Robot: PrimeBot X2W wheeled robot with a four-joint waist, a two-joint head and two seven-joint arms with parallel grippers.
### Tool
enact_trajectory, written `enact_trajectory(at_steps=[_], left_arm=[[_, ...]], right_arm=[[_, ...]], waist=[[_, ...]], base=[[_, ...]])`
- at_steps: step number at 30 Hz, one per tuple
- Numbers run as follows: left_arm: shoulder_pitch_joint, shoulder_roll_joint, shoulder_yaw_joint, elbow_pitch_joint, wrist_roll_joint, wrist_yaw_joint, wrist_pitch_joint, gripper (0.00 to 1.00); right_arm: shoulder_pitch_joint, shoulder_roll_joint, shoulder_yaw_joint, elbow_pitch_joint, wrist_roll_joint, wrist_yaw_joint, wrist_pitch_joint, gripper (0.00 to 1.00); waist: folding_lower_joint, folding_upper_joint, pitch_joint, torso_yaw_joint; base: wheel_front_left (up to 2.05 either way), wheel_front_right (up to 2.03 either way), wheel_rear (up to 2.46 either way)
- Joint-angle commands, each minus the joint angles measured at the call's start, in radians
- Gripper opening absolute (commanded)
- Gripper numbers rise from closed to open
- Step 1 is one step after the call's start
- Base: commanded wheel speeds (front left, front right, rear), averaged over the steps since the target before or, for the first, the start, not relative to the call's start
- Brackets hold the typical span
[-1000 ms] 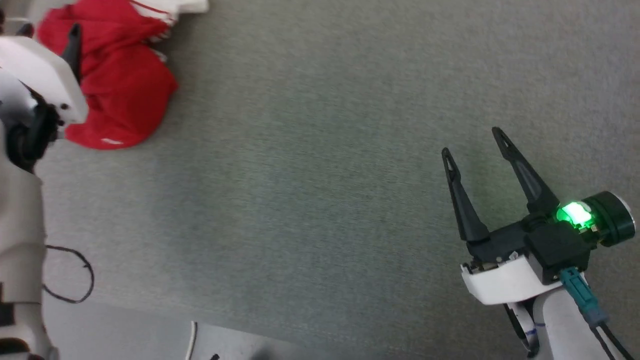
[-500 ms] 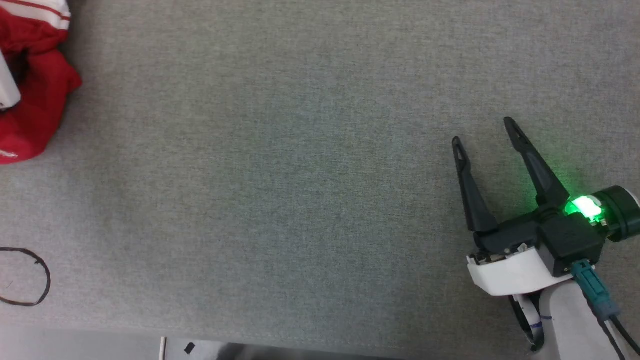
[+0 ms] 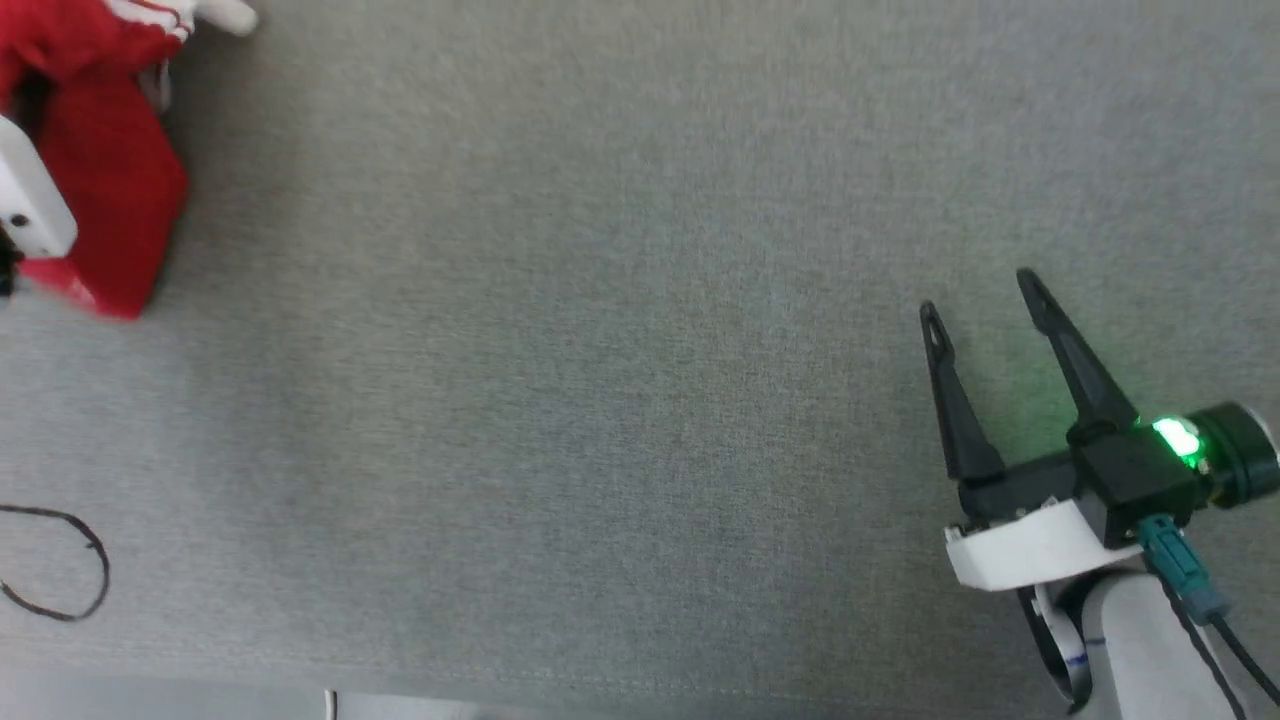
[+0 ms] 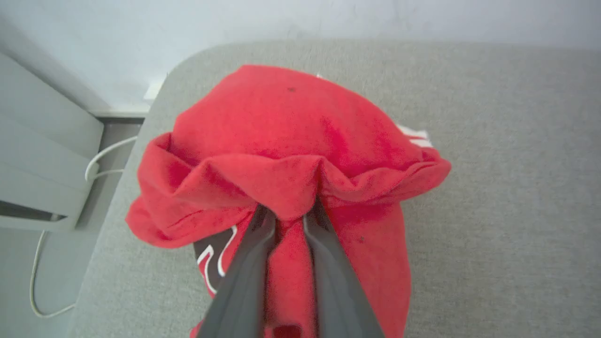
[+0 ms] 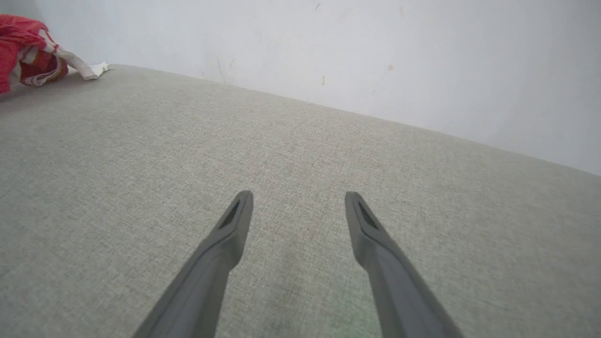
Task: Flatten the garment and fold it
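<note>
The garment [image 3: 110, 180] is a crumpled red shirt at the head view's top left, with a bit of white sleeve [image 3: 225, 15] sticking out. Part of my left wrist's white housing [image 3: 30, 200] lies over it. In the left wrist view my left gripper [image 4: 291, 209] is shut on a raised fold of the garment [image 4: 281, 126], and black-and-white lettering [image 4: 213, 258] peeks out below. My right gripper [image 3: 978, 293] stands open over bare table at the lower right, far from the garment. In the right wrist view my right gripper [image 5: 298, 195] holds nothing, and the garment [image 5: 19, 42] lies far left.
The grey fabric-covered table [image 3: 600, 350] stretches wide between the two arms. A black cable loop [image 3: 90, 560] lies at its left front. The garment sits near a rounded table corner [image 4: 159, 94], with a white cable [image 4: 98, 162] and a pale wall [image 5: 375, 56] beyond.
The head camera has swung, so the whole picture has shifted. The garment's red fold now looks narrower and drawn up beside my left wrist. My right gripper has stayed open.
</note>
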Motion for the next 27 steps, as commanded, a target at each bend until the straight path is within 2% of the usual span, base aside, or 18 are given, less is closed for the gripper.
enact_trajectory(at_steps=[1,6,12,20,27], left_arm=[[0.000,0.014,-0.003,-0.008,0.015,-0.008,-0.046,0.00],[0.013,0.004,-0.009,-0.011,0.026,-0.008,-0.214,0.00],[0.058,-0.017,-0.054,-0.097,0.028,-0.008,-0.322,0.00],[0.116,-0.094,-0.073,-0.299,-0.013,0.007,-0.356,0.00],[0.187,-0.195,-0.181,-0.445,0.002,0.043,-0.283,0.00]], right_arm=[[0.014,0.002,-0.006,0.010,0.002,-0.002,-0.005,1.00],[0.058,0.003,-0.035,0.054,0.015,-0.002,-0.005,1.00],[0.107,0.003,-0.062,0.096,0.051,-0.002,-0.005,1.00],[0.136,0.003,-0.103,0.115,0.069,-0.002,-0.005,1.00],[0.136,0.003,-0.113,0.118,0.083,-0.002,-0.005,1.00]], waist=[[-0.0002,0.0000,-0.114,0.023],[-0.0002,0.0000,-0.243,0.028],[-0.0002,0.0000,-0.364,0.008],[-0.0002,0.0000,-0.435,-0.067],[-0.0002,0.0000,-0.432,-0.171]], base=[[0.00,0.00,0.00],[0.00,0.00,0.00],[0.00,0.00,0.00],[0.00,0.00,0.00],[0.00,0.00,0.00]])
